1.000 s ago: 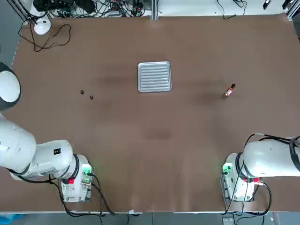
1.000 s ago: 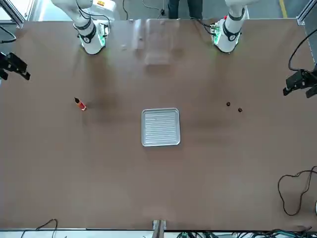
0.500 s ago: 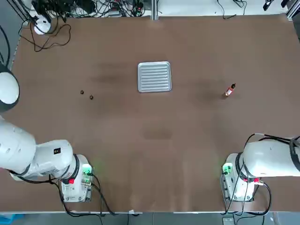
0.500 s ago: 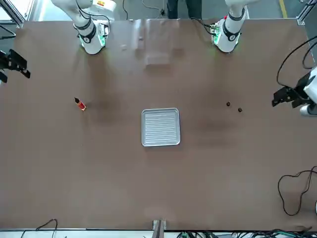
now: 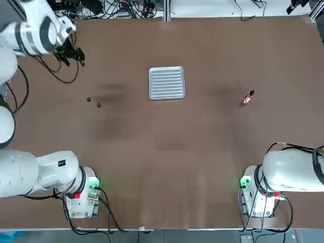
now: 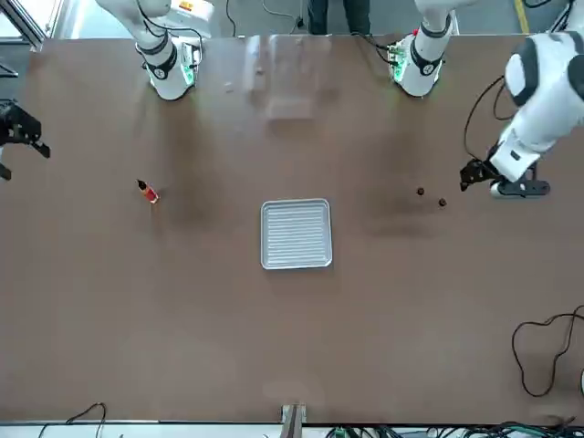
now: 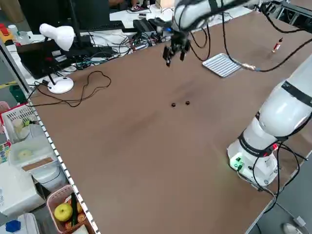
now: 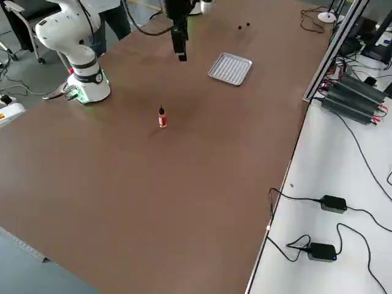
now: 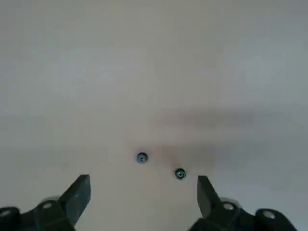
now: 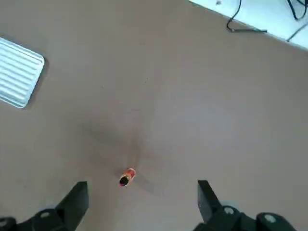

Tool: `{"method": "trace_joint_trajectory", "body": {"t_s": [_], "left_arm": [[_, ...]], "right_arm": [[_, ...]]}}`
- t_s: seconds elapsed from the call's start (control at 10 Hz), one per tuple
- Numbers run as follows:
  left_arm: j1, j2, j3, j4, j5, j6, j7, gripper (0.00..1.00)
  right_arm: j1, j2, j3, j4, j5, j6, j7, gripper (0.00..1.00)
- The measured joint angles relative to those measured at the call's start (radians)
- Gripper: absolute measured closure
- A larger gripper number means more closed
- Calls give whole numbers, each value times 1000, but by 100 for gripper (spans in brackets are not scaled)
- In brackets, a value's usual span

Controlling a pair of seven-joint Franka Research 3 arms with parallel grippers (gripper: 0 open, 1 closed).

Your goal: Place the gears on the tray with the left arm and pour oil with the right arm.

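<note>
Two tiny dark gears [image 5: 88,99] [image 5: 98,105] lie side by side on the brown table, left of the ribbed silver tray [image 5: 166,82]. My left gripper [image 5: 73,57] hangs open above the table, beyond the gears and a little to their left. Its wrist view shows both gears [image 9: 141,158] [image 9: 179,173] ahead of the empty left gripper [image 9: 142,186]. The oil bottle [image 5: 248,97] stands right of the tray. High over the table's right side, my right gripper [image 6: 16,135] is open and empty, and its wrist view looks down on the oil bottle [image 10: 126,177].
A white desk lamp [image 7: 58,35] and loose black cables [image 7: 80,95] sit at the table's far left corner. Both arm bases [image 5: 81,195] [image 5: 258,195] stand at the near edge. Power adapters [image 8: 334,204] lie on a white bench past the table's far edge.
The left arm has swung in from beyond the table's left edge, bringing its gripper over the far left part of the table near the gears. The right gripper barely moved.
</note>
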Motion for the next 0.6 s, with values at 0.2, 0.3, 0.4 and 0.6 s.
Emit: {"method": "trace_joint_trajectory", "body": {"t_s": [0.2,0.3,0.4,0.6], "left_arm": [[-1,12,-32,-89,0,54,-40,11],[-2,31,-46,-133,0,113,-45,11],[-2,65,-62,-183,0,204,-53,11],[-3,171,-81,-244,0,362,-73,21]], "right_arm": [[-27,2,-2,-46,55,23,-93,0],[-47,3,-3,-74,93,35,-141,0],[-72,5,-4,-111,141,58,-213,0],[-130,13,-5,-203,261,109,-418,0]]}}
